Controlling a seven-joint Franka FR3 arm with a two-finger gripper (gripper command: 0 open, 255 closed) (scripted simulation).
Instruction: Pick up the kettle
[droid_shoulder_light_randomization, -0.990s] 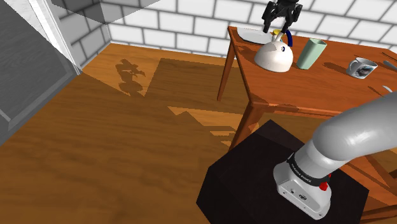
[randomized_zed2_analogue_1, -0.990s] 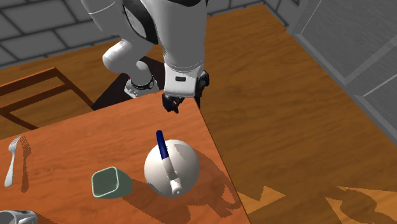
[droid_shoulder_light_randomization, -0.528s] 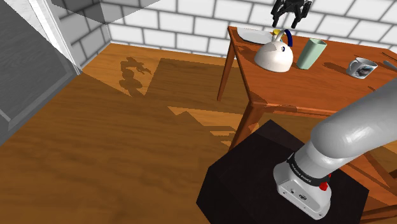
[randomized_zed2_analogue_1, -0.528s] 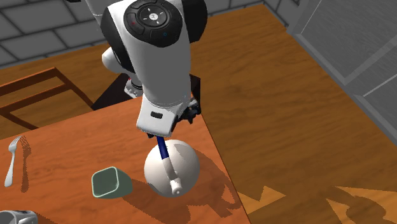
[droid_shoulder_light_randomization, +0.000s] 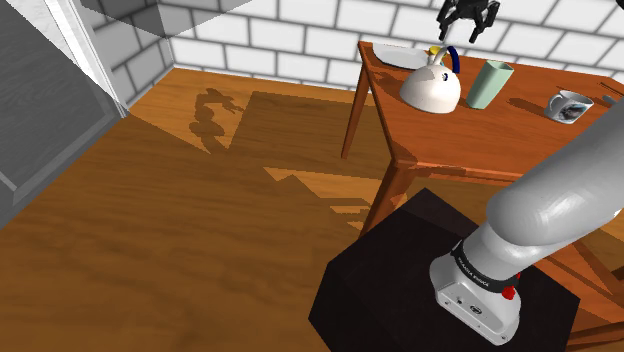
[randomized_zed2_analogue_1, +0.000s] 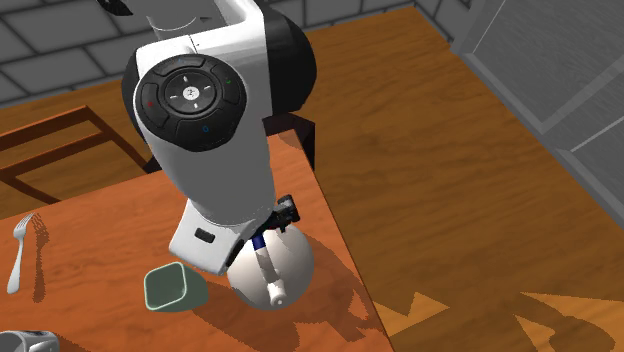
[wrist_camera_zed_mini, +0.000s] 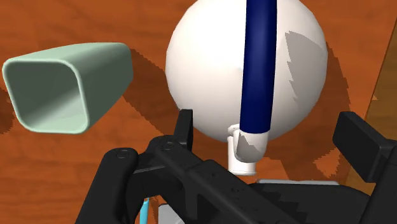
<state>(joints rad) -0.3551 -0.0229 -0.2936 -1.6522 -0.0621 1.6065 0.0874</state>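
- At the shoulder view's far left stands a grey door (droid_shoulder_light_randomization: 40, 110). A wooden floor (droid_shoulder_light_randomization: 200, 220) runs from it to a white brick wall (droid_shoulder_light_randomization: 300, 40).
- Right of that is a wooden table (droid_shoulder_light_randomization: 480, 140). A white plate (droid_shoulder_light_randomization: 392, 56) lies at its far left corner.
- The kettle (droid_shoulder_light_randomization: 432, 90) stands upright on the table, just nearer than the plate and close to the table's left edge. It has a round white body and a dark blue handle (wrist_camera_zed_mini: 257, 63) arching over the top.
- My gripper (droid_shoulder_light_randomization: 468, 15) hangs in the air above the table, higher than the kettle and a little right of it and farther back.
- My 2 fingers (wrist_camera_zed_mini: 184, 127) are released and spread wide, grasping nothing. In the wrist view the end of the handle lies between them, touching neither.
- Just right of the kettle, and apart from it, stands a pale green cup (droid_shoulder_light_randomization: 489, 84) with a squarish mouth.
- Farther right sits a white mug (droid_shoulder_light_randomization: 568, 105) with a dark picture on its side, well apart from the cup.
- A fork (randomized_zed2_analogue_1: 18, 255) lies on the table at the second exterior view's left.
- At the shoulder view's lower right is my black stand (droid_shoulder_light_randomization: 400, 280), with my white arm (droid_shoulder_light_randomization: 560, 210) rising from it.
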